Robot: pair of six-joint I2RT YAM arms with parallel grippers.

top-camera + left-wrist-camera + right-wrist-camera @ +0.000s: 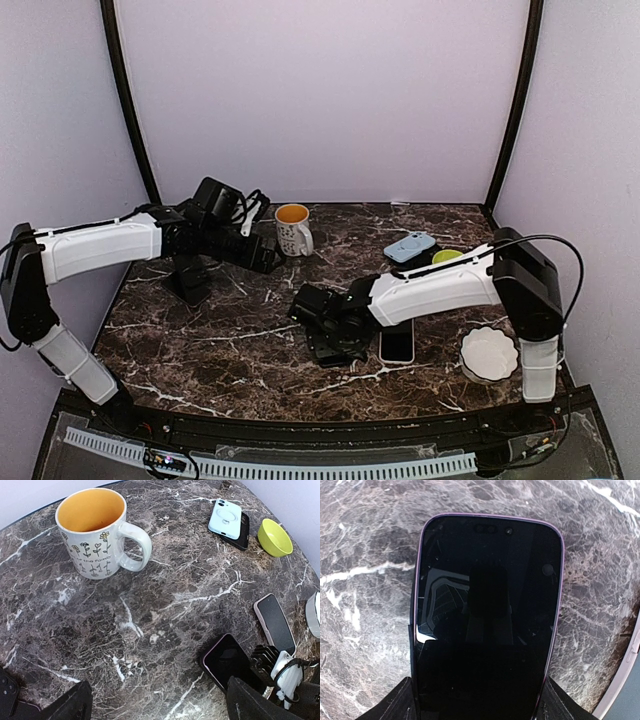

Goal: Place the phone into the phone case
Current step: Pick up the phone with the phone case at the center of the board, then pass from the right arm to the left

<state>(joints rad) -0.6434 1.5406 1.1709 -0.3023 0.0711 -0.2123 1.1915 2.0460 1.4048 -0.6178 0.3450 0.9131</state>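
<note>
The phone [485,620] lies screen-up on the desk [220,340], not yet in the phone case [396,346] just beside it, so we judge the insertion all ahead. Our right fingers [400,707] flank its sides, perhaps pinching, though we cannot tell; our left fingers [70,705] hang spread by the mug [95,530].

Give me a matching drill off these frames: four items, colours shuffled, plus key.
Items:
1 mug
2 small bowl
3 phone under right gripper
4 scalloped dish

Colours:
A white
B purple rim
C orange inside
D lime green

Pairs: 1-C, 2-D, 3-B, 4-A
</note>
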